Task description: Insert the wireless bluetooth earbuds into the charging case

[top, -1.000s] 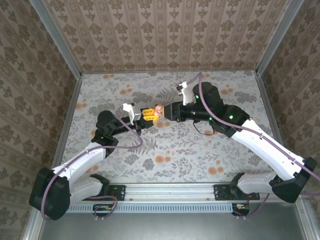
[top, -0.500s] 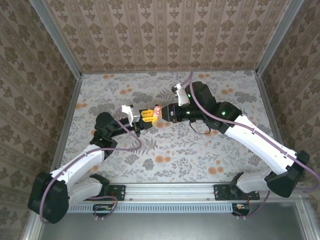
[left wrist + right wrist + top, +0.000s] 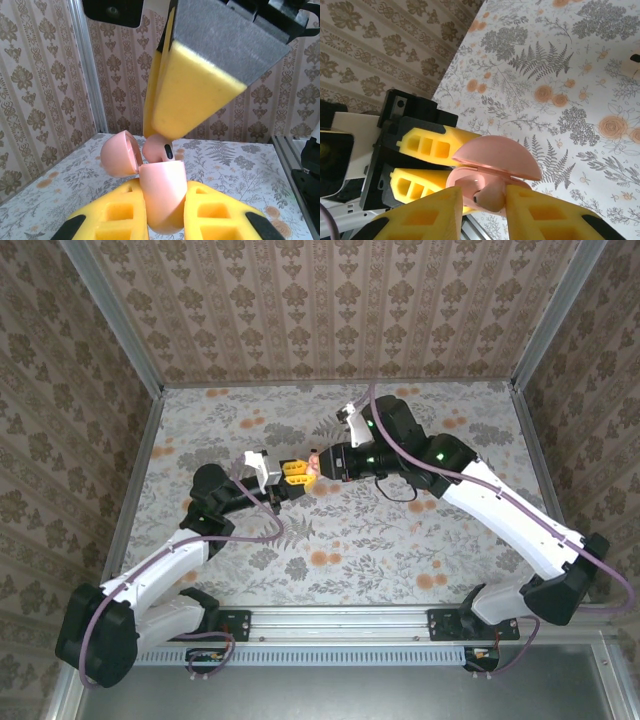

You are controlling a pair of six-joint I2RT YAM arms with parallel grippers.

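Left of mid-table (image 3: 400,550), raised off the surface: left gripper (image 3: 296,472) pressed tight on the charging case (image 3: 162,197), body upright between its yellow pads, lid (image 3: 119,154) swung back to the left; case is open and ready.

Just right of it: one earbud (image 3: 157,148) sits at the case mouth, stem down, head above the rim; we judge it partly entered, not seated; right gripper (image 3: 484,196) is part open around that earbud, directly over the case.

Done: case held and opened, one bud brought to its well; left: press it home, let go, deal with the other bud; whether that one is inside already we cannot tell.

Views: overhead gives both arms meeting nose to nose, the pink too small to read; left wrist shows bud against rim from the side; right wrist shows the lid's underside and the bud between the pads.
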